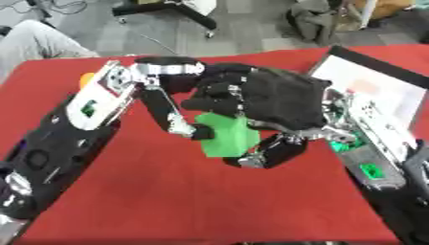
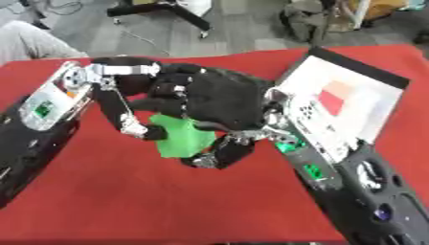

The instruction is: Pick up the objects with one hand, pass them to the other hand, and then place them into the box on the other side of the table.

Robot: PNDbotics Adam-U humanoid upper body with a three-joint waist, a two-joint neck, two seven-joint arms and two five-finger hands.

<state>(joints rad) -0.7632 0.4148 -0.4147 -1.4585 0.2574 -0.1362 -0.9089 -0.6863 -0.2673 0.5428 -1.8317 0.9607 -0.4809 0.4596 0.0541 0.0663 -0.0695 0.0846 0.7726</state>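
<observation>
Scene: a tabletop (image 1: 167,201) covered in red cloth, both arms meeting over its middle.
Task object: a green block (image 1: 228,136), flat-faced and matte, apparently soft foam or plastic; its exact outline is partly hidden.
Object location: held above the middle of the tabletop, between the two hands, its lower face clear of the cloth as far as can be judged.
Left hand: the left hand (image 1: 172,115) enters from the view's left; black and silver fingers curl down and pinch the left edge of the green block.
Right hand: the right hand (image 1: 281,103), in a black fabric-like cover, lies over the top and right of the block; its thumb (image 1: 268,154) hooks under the lower right corner, so it also grips the block.
Key relation: the block sits directly between the hands, both touching it; neither is clearly nearer.
Long axis: cannot be told; the right hand covers the upper part.
Box: a white-lined box (image 2: 352,100) with dark rim lies at the right edge, just beyond the right hand; a pale red patch shows inside.
Step, as judged: mid-transfer; which hand is to release cannot be told.
</observation>
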